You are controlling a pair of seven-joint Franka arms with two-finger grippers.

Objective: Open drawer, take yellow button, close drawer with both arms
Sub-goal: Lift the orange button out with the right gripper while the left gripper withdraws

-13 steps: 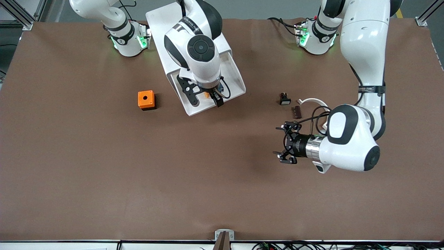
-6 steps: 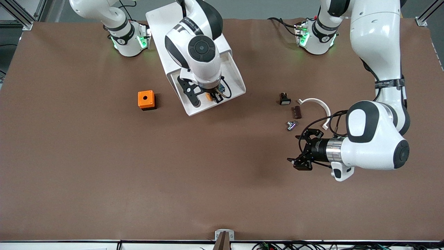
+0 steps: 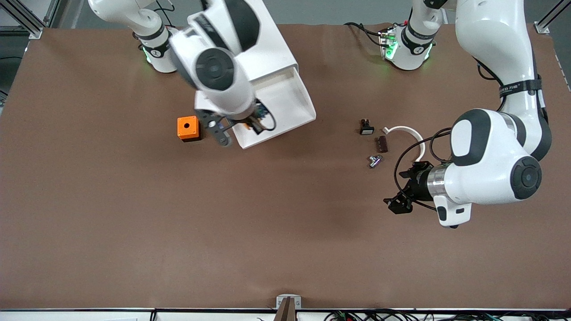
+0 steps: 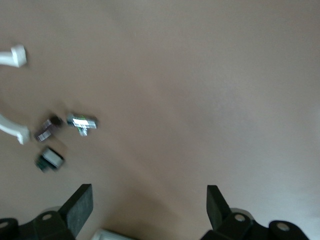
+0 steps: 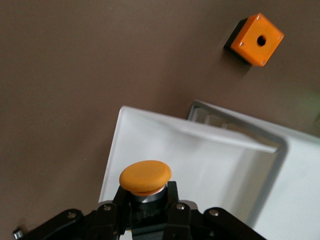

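The button (image 5: 145, 176), with its round orange cap, sits clamped in my right gripper (image 5: 145, 202), which is shut on its dark body. In the front view that gripper (image 3: 255, 126) hangs over the front edge of the open drawer (image 3: 287, 100), a shallow white tray pulled out of the white cabinet (image 3: 272, 44). The drawer's white floor (image 5: 210, 165) lies bare under the button. My left gripper (image 3: 398, 201) is open with nothing in it, high over bare table toward the left arm's end; its fingers (image 4: 80, 207) stand wide apart.
An orange cube with a round hole (image 3: 188, 128) stands beside the drawer toward the right arm's end. Near the left gripper lie a black part with a white face (image 3: 366, 128), a brown piece (image 3: 381, 144), a silver part (image 3: 374, 161) and a white curved strip (image 3: 406, 130).
The right gripper shut on the button in the drawer and lifted it out, swinging toward the orange cube. The left arm drew back toward its own end of the table, still open.
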